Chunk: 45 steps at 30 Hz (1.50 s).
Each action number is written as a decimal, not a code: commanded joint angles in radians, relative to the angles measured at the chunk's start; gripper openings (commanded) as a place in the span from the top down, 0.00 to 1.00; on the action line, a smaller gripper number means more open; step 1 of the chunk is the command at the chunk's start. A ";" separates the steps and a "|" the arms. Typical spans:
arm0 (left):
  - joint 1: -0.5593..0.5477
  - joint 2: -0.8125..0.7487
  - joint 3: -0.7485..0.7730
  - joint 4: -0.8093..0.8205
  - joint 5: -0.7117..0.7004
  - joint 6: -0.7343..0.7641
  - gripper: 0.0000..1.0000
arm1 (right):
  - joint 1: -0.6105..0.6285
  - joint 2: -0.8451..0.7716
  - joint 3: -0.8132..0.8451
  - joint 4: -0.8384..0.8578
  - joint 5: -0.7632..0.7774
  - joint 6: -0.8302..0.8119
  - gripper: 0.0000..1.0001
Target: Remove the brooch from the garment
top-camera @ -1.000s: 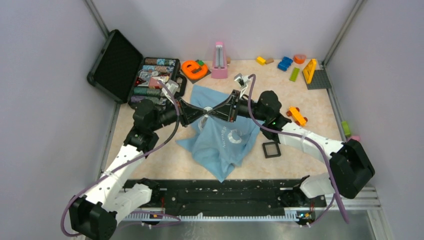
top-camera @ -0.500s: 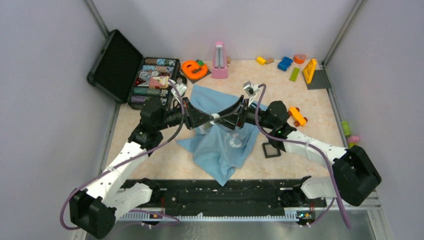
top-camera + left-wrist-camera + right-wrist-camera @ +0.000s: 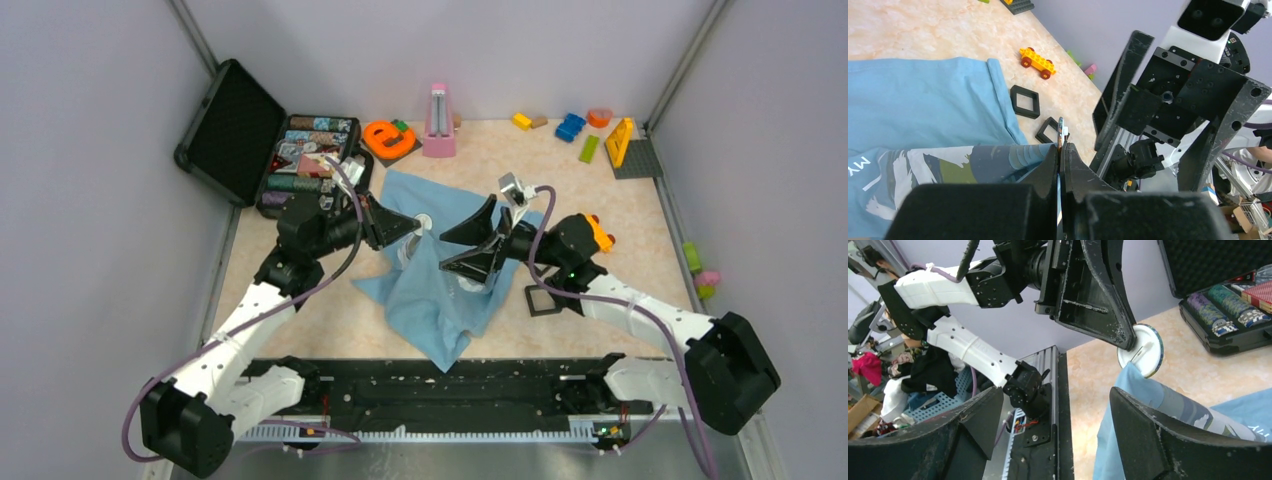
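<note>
Brooch [image 3: 1140, 350] is pinched edge-on between the pressed-together jaws of your left gripper [image 3: 415, 225], above the middle of the desk [image 3: 330, 310], a little toward its far edge. A peak of the light blue T-shirt [image 3: 440, 300] rises to the disc's lower rim; you cannot tell whether the pin is through it. Your right gripper [image 3: 465, 238] faces it close by, jaws spread wide and holding nothing. A black square frame [image 3: 543, 298] lies just beside the shirt's right side.
</note>
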 commanded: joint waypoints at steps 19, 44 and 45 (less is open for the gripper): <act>0.007 -0.001 -0.039 0.359 0.148 -0.215 1.00 | 0.002 0.031 0.056 0.053 0.204 0.102 0.55; 0.007 0.027 -0.047 0.408 0.246 -0.236 1.00 | 0.006 0.084 0.098 0.155 0.062 0.162 1.00; 0.007 0.027 -0.046 0.407 0.245 -0.235 1.00 | 0.006 0.083 0.100 0.154 0.059 0.164 0.91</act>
